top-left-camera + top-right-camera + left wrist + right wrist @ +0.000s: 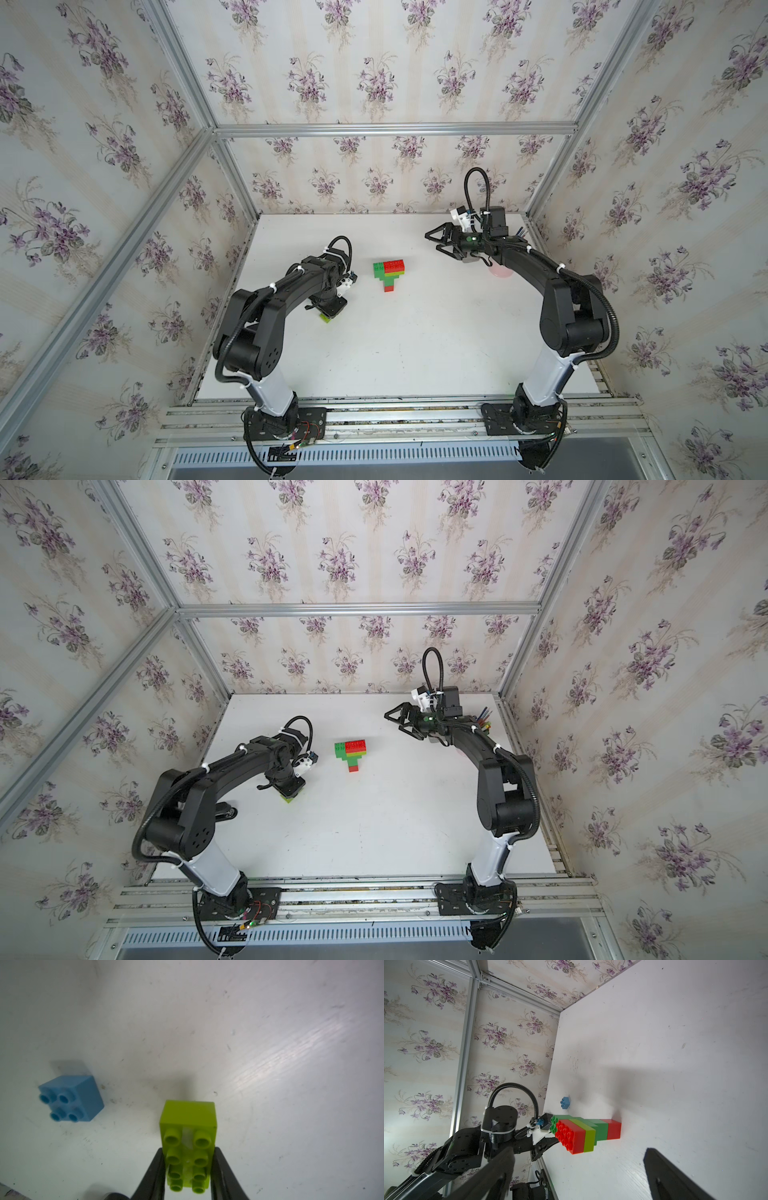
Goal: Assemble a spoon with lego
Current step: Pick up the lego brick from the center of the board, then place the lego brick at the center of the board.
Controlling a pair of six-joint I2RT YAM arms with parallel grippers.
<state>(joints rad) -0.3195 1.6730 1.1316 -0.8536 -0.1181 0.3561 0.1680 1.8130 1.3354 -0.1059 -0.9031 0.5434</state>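
The partly built spoon (388,274) (351,754) (588,1133) stands upright at mid-table, with a wide red, dark green and lime head and a narrow green-and-red stem. My left gripper (188,1152) (328,311) is shut on a lime green 2x4 lego brick (188,1126) (326,318) (287,799) at the table's left, low over the surface, its fingers pressed on the brick's long sides. A light blue 2x2 brick (71,1099) (565,1103) stands loose on the table beside it. My right gripper (432,243) (392,721) (579,1158) hangs open and holds nothing, to the back right of the spoon.
A pale pink round thing (500,272) lies under the right arm, and coloured sticks (484,719) stand at the back right corner. Metal-framed wallpapered walls (232,187) close the table on three sides. A rail (395,409) runs along the front edge.
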